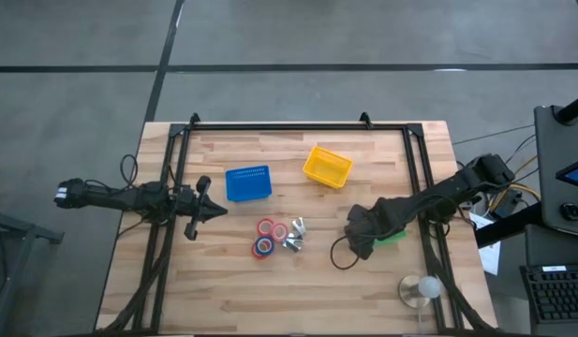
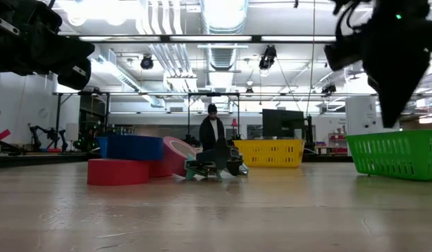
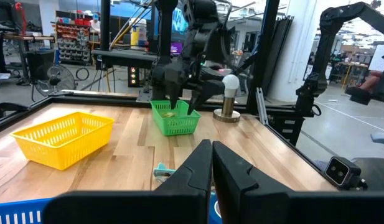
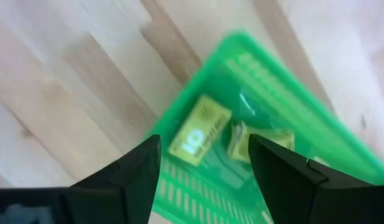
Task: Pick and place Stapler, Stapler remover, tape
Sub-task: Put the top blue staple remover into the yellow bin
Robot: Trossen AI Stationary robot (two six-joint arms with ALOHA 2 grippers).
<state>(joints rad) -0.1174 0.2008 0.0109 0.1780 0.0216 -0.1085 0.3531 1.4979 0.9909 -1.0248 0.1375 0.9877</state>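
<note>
Four tape rolls sit near the table's middle: a red one [image 1: 267, 227], a pinkish-red one [image 1: 280, 230] and a blue one on top of another red one [image 1: 263, 246]. In the low view the blue roll [image 2: 135, 147] lies on a flat red roll [image 2: 117, 171], and the pink roll [image 2: 178, 155] leans against them. Silvery metal pieces [image 1: 295, 235] lie right of the rolls. My right gripper [image 4: 204, 168] hangs open above the green basket [image 4: 254, 124], which holds two small yellow-green labelled items [image 4: 200, 130]. My left gripper [image 1: 210, 212] is shut, left of the rolls, and touches nothing.
A blue basket [image 1: 248, 183] and a yellow basket [image 1: 327, 166] stand on the far half of the table. A pale round lamp-like object [image 1: 422, 288] stands near the right near corner. A black frame [image 1: 279, 125] borders the table. A person [image 2: 212, 131] stands far behind.
</note>
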